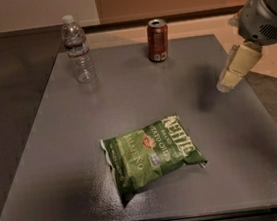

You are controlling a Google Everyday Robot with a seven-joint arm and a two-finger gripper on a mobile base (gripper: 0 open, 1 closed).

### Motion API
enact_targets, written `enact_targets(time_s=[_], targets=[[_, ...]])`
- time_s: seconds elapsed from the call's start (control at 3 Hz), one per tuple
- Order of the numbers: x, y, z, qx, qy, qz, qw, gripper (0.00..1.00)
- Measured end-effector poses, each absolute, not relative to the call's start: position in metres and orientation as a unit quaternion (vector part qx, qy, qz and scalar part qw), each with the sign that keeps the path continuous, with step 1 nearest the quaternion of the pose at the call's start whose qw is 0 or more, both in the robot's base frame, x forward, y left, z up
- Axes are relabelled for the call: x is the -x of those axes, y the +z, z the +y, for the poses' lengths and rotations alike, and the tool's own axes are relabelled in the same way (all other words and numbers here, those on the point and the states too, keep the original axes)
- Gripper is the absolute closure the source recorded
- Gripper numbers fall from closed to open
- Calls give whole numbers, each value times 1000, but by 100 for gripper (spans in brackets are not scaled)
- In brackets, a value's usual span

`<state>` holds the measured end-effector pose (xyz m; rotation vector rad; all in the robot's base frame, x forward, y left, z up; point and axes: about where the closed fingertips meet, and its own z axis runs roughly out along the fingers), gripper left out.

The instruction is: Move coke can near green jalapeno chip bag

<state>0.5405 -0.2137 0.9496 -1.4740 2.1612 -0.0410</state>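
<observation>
Coke can (157, 40) upright on counter (57, 142), well left of and beyond end effector (230, 76), which is empty but whose open or closed state cannot be told; probably best to approach level, clasp mid-body; green jalapeno chip bag (151, 153) lies left, nearer.

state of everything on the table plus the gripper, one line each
coke can: upright at the far edge of the table, not held, well apart from the bag
green jalapeno chip bag: lying flat and crinkled, front centre
water bottle: upright, cap on, far left
gripper: in the air over the table's right side, touching nothing
</observation>
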Motion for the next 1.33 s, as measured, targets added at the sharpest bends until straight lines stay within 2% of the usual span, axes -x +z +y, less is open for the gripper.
enact_targets(time_s=[1.33], targets=[[-688, 914, -217, 403, 108, 806, 420, 0]])
